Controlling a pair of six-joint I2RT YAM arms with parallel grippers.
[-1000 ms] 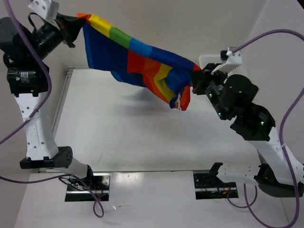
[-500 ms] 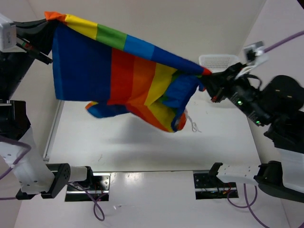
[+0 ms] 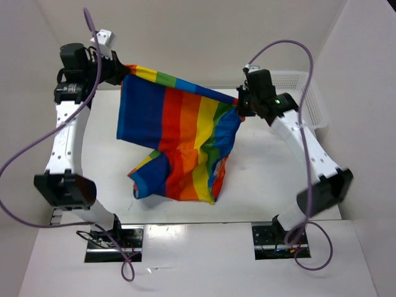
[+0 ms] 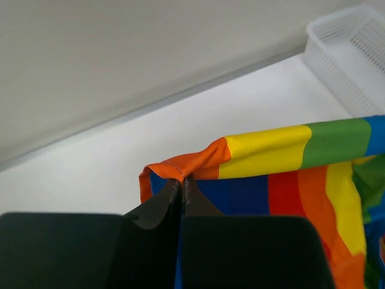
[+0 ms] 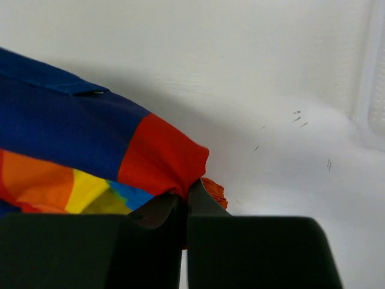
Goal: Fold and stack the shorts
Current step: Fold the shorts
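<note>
The rainbow-striped shorts [image 3: 179, 142] hang spread in the air between my two grippers, their lower hem drooping toward the table near its front. My left gripper [image 3: 122, 69] is shut on the orange top corner at the back left; in the left wrist view the shorts [image 4: 271, 150] are pinched at that corner by the left gripper [image 4: 182, 182]. My right gripper [image 3: 240, 106] is shut on the red top corner at the back right; in the right wrist view the shorts [image 5: 90, 150] bunch at the right gripper [image 5: 186, 191].
A white mesh basket [image 3: 306, 93] stands at the back right of the white table [image 3: 260, 185], also in the left wrist view [image 4: 355, 54]. White walls close in the back and sides.
Both arms have swung toward the back of the table and lowered. The shorts have gone from a raised, stretched band to hanging spread out with the lower part near the table.
</note>
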